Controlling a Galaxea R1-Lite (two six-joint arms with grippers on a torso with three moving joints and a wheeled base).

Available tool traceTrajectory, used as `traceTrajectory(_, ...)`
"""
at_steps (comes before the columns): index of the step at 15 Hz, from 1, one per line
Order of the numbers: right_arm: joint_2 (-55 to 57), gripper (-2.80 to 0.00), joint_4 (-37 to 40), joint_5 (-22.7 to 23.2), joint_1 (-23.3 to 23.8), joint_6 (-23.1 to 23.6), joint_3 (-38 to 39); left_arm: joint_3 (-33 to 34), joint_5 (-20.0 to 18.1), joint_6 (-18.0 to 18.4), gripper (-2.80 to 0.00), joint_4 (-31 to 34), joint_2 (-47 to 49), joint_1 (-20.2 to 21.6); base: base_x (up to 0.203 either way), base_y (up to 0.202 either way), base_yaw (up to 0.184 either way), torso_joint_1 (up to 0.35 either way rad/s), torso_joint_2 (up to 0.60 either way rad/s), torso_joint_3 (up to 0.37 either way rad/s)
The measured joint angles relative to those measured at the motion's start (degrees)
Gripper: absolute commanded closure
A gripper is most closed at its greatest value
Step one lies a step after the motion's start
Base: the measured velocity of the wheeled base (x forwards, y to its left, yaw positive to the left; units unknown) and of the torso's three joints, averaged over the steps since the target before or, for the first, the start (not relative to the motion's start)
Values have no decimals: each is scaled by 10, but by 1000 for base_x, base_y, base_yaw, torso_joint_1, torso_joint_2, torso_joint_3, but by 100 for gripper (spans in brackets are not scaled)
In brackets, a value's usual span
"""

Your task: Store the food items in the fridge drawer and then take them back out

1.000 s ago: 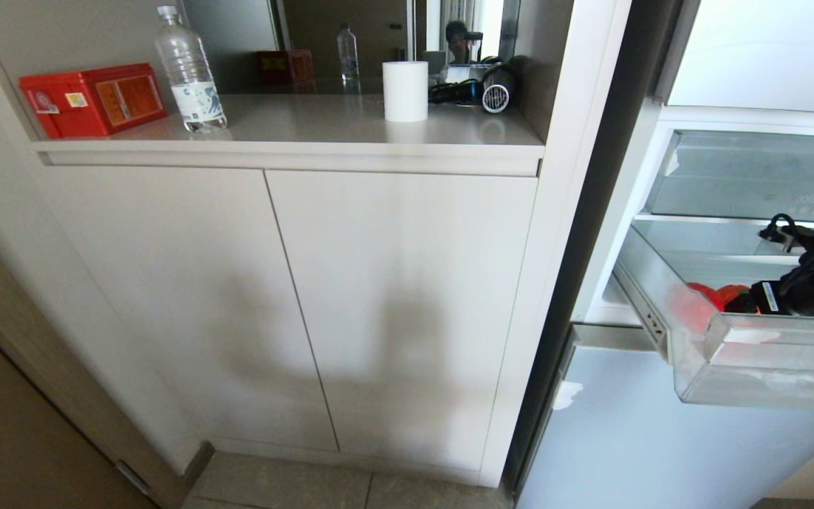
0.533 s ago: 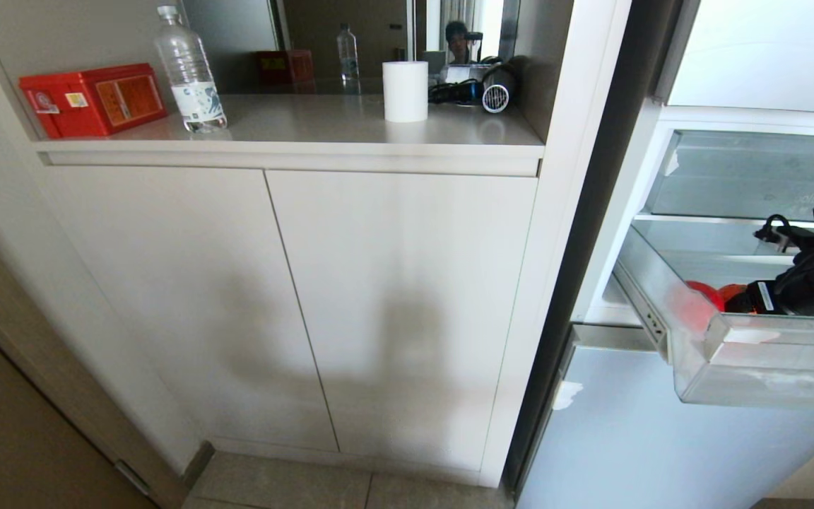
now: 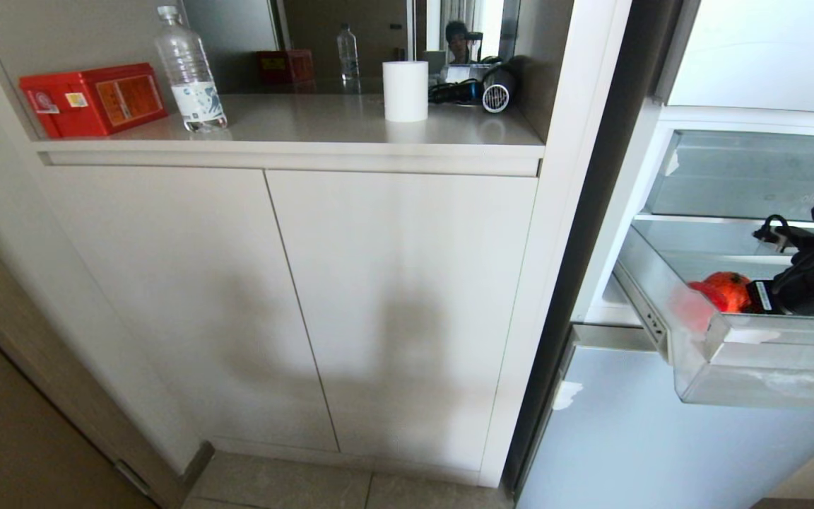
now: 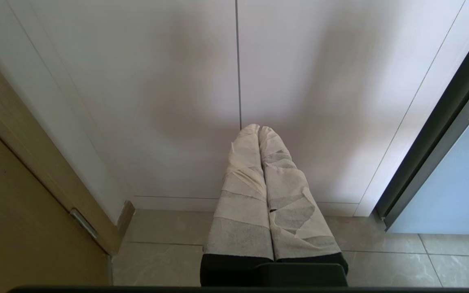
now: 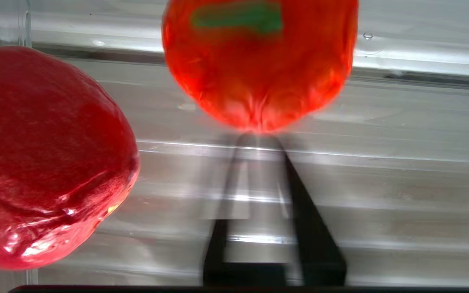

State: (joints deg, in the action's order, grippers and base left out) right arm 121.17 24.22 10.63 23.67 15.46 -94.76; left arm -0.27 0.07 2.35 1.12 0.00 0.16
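Right wrist view shows the right gripper [image 5: 259, 142] has snapped closed on nothing. Its tips only touch the orange-red fruit [image 5: 259, 65], which lies in the fridge drawer [image 3: 767, 353], so it needs another grab.

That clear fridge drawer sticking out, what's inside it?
Inside the fridge drawer lie two food pieces: a dark red one and an orange-red one with a green mark. The robot's right tool reaches in too, and its arm hides the drawer's right side.

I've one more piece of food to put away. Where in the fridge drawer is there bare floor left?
In the fridge drawer, ribbed floor lies bare beside the right pincer, away from the dark red piece. It is crowded at the left end, where that piece and the orange-red piece sit close together.
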Motion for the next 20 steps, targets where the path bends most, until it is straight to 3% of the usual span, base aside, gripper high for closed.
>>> traceTrajectory(6,-18,0,0,1,1,-2,2,0,0,0,0,0,0,0,0,0,0,0,0,0)
traceTrajectory(7,-26,-30,0,2,1,-2,2,0,0,0,0,0,0,0,0,0,0,0,0,0)
traceTrajectory(8,-32,-280,0,2,1,-3,1,0,0,0,0,0,0,0,0,0,0,0,0,0)
traceTrajectory(20,-26,-280,0,2,0,-11,-29,0,0,0,0,0,0,0,0,0,0,0,0,0)
